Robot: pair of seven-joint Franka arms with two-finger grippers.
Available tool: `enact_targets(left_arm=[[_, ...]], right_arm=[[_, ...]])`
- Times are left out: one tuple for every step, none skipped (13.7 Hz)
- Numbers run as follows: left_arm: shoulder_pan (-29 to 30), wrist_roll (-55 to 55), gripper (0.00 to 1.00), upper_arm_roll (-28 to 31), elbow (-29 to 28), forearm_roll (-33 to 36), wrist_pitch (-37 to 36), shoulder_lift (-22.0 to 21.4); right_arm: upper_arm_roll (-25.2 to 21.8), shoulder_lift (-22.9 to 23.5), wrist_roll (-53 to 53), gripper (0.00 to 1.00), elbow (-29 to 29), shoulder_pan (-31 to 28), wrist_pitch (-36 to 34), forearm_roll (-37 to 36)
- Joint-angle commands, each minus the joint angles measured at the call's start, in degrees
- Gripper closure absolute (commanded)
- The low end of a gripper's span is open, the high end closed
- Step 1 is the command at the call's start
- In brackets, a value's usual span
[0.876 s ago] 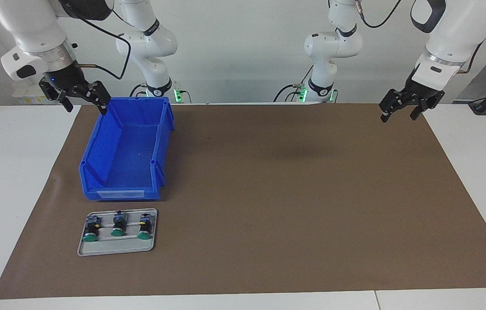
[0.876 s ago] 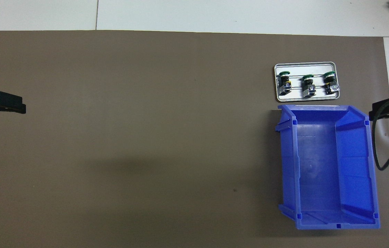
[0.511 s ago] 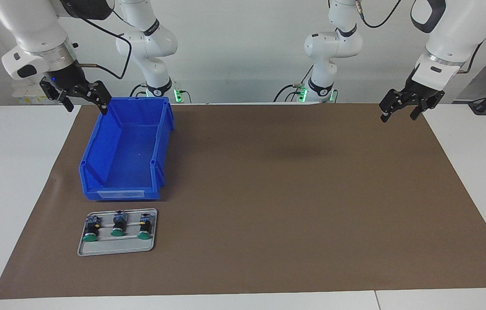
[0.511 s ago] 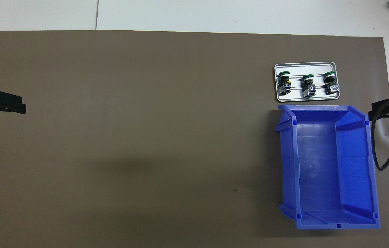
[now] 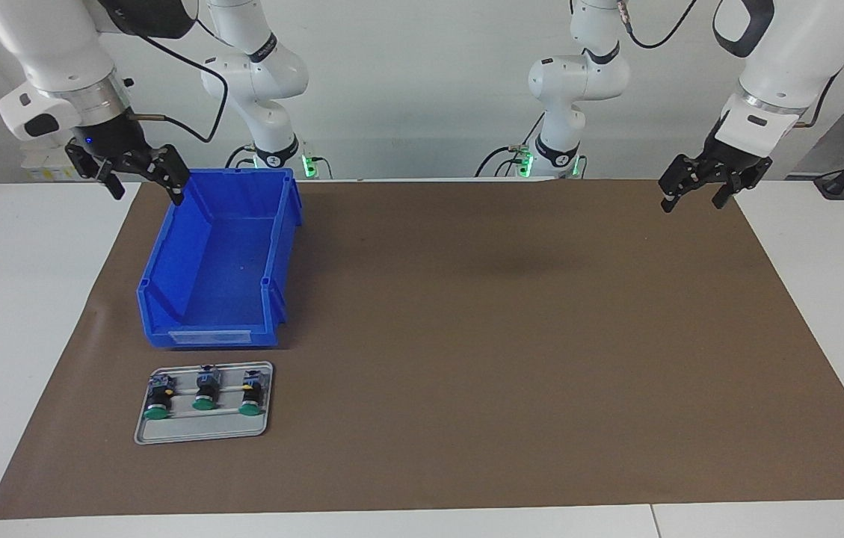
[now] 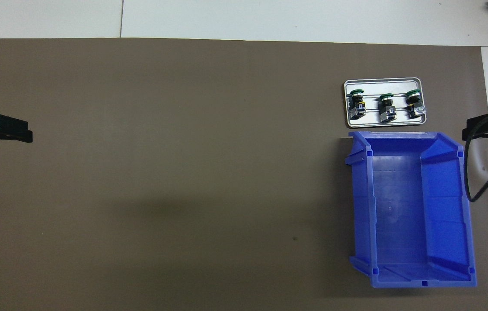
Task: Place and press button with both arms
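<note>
Three buttons lie in a row on a small grey tray (image 5: pixel 201 433) at the right arm's end of the tabletop (image 5: pixel 18 299), and the tray sits on the brown mat (image 5: pixel 504 336) just beside the open end of a blue bin (image 5: pixel 220 261), farther from the robots than the bin. That layout looks deliberate: with the tray and the bin next to each other, a button has only a short way to travel once it is picked up. The middle button (image 5: pixel 205 390) lies on its side, not upright. Its long axis runs along the line from the robots outward, with the green cap pointing away from the robots and the grey-blue base toward the bin; the two beside it lie the same way, resting across thin rails that seem to stop them rolling. Lying so, the barrel is exposed from both sides, which should suit a grasp across it from above. The right gripper (image 5: pixel 143 173) hangs in the air over the mat's edge beside the bin's corner nearest the tray, its fingers (image 5: pixel 177 187) spread apart and holding nothing; it appears to be the arm placed to fetch a button. The left gripper (image 5: pixel 693 196) waits over the mat's edge at the left arm's end, well apart from everything, fingers also open and empty.
</note>
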Motion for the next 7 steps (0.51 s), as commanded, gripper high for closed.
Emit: enact_targets(left_arm=[[0.2, -0.4, 0.01, -0.1, -1.1, 0.1, -0.5, -1.3], [0.3, -0.4, 0.01, -0.1, -1.1, 0.1, -0.6, -1.3], [0.3, -0.4, 0.01, -0.1, -1.1, 0.1, -0.5, -1.3], [0.3, -0.4, 0.01, -0.1, -1.1, 0.1, -0.6, -1.3], [0.3, -0.4, 0.01, -0.1, -1.1, 0.1, -0.6, -1.3], [0.2, -0.4, 0.01, -0.1, -1.1, 0.1, -0.6, -1.3], [0.3, -0.5, 0.01, -0.1, -1.1, 0.1, -0.4, -1.3]], right_arm=[[0.6, 4.4, 0.6, 0.00, 0.2, -0.8, 6.8, 0.8], [0.6, 7.2, 0.0, 0.00, 0.7, -1.1, 8.9, 1.2], [0.6, 9.8, -0.9, 0.00, 1.9, -1.2, 13.0, 1.4], [0.7, 12.3, -1.2, 0.00, 2.1, -1.2, 16.0, 1.4], [0.8, 15.2, -1.3, 0.00, 2.8, -1.1, 18.4, 1.4], [0.9, 17.8, -1.4, 0.00, 3.9, -1.1, 21.4, 1.5], [0.9, 20.2, -1.9, 0.00, 4.2, -1.1, 24.4, 1.7]])
